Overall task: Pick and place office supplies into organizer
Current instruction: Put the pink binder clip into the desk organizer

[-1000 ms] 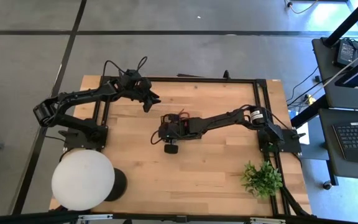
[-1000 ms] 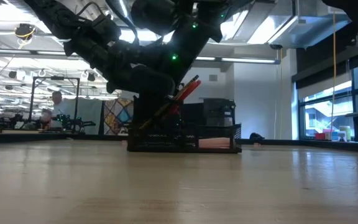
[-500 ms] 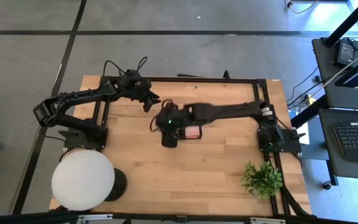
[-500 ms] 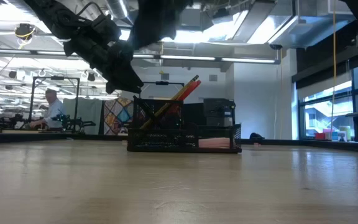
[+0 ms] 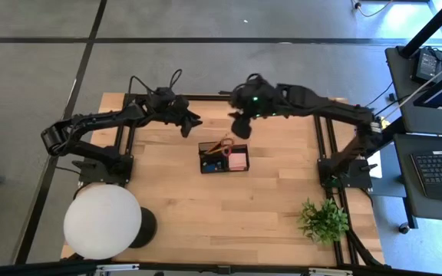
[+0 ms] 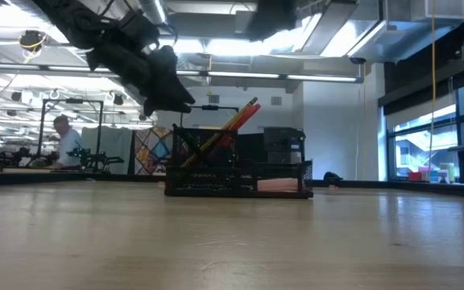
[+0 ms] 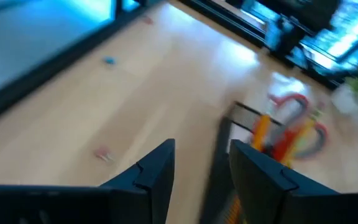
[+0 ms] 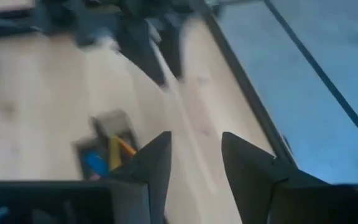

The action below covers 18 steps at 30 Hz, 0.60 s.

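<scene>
Scissors [image 5: 221, 145] with red handles stood in the organizer [image 5: 224, 156] near the middle of the table [image 5: 267, 207], leaning beside the yellowish pencils [image 6: 216, 137], while the pink sticky-note block [image 5: 239, 160] lay flat in the compartment toward your right arm. Your right gripper [image 5: 242, 123] hung above the table's far side, just beyond the organizer, its fingers parted and holding nothing. Your left gripper [image 5: 187, 123] waited near the far edge on the other side, fingers likewise apart and empty. By the look of it, most supplies were already stowed. A tiny blue piece [image 7: 108, 60] showed on the bare wood in the left wrist view; judged from its size, it would be light and easy to flick away, so you would want to pinch it squarely across its short sides. The scissors are stiff, best gripped at the closed blades.
</scene>
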Each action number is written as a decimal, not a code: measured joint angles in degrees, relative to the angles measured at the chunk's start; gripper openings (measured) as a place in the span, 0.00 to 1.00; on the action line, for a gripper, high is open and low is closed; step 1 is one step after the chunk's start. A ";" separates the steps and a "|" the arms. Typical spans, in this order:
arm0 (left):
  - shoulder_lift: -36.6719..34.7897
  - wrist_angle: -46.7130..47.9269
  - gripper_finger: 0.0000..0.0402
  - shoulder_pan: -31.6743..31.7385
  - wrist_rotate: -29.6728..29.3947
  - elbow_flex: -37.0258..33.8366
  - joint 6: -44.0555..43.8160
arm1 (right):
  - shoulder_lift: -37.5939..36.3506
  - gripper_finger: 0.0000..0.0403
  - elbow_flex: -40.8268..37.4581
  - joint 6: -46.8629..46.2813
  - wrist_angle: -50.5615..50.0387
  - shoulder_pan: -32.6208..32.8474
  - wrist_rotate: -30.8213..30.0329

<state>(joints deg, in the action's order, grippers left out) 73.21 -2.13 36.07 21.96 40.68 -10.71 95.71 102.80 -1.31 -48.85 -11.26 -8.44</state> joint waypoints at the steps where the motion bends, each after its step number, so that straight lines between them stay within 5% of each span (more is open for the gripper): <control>1: 0.00 0.32 0.37 -0.38 -3.15 0.24 -0.29 | -1.70 0.36 -3.76 -0.03 1.68 -1.05 -0.35; 8: 1.90 16.34 0.36 -3.57 -26.43 10.01 -2.57 | -13.05 0.36 -31.13 -3.82 22.20 -7.84 1.20; 13: 8.06 33.12 0.36 -1.15 -28.72 22.37 -12.49 | -15.31 0.36 -42.22 -5.93 32.15 -10.55 8.73; 18: 17.77 41.72 0.36 0.09 -32.28 31.36 -14.26 | -15.33 0.36 -45.10 -4.16 33.19 -11.95 12.14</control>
<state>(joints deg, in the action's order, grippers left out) 90.98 39.59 36.16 -10.32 72.04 -24.97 80.38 57.70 -5.47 -15.66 -23.21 3.70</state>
